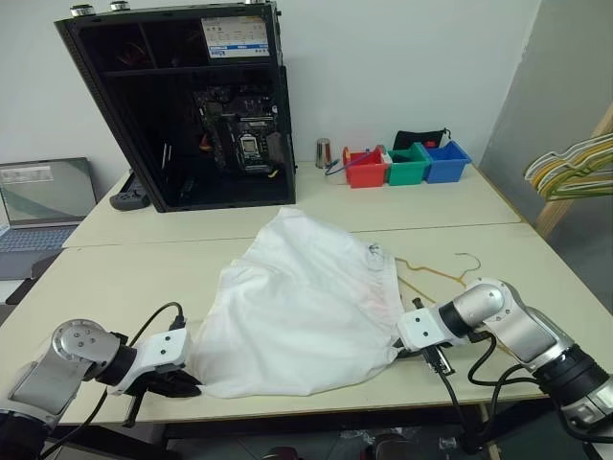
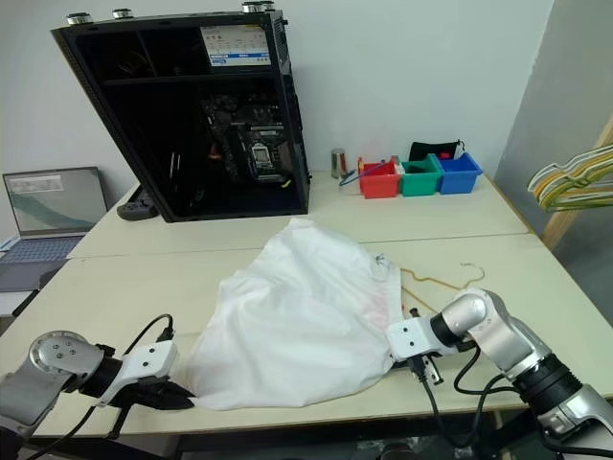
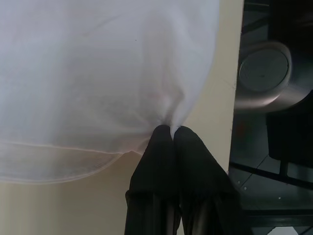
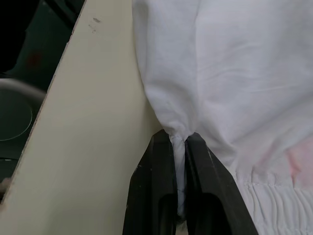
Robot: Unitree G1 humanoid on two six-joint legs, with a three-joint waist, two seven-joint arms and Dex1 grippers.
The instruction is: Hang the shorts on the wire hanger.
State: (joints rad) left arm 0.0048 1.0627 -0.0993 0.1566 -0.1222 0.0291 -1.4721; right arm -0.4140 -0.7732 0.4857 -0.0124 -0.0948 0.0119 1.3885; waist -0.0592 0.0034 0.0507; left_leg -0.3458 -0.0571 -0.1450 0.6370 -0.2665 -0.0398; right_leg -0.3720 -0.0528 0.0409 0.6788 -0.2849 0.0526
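Note:
The white shorts (image 1: 302, 302) lie spread on the cream table near its front edge. My left gripper (image 1: 187, 385) is shut on the shorts' near left corner, and the pinched cloth (image 3: 168, 125) shows between its black fingers (image 3: 156, 156). My right gripper (image 1: 402, 347) is shut on the near right corner by the gathered waistband (image 4: 274, 205). A faint pink mark (image 4: 298, 161) tints the cloth there. The thin golden wire hanger (image 1: 442, 275) lies flat on the table just right of the shorts, partly under them.
An open black computer case (image 1: 192, 105) stands at the back. Red, green and blue bins (image 1: 407, 165) sit at the back right beside a metal cup (image 1: 324, 151). A laptop (image 1: 43, 206) is at the left. Pale hangers on a wooden rack (image 1: 575, 168) jut in at the right.

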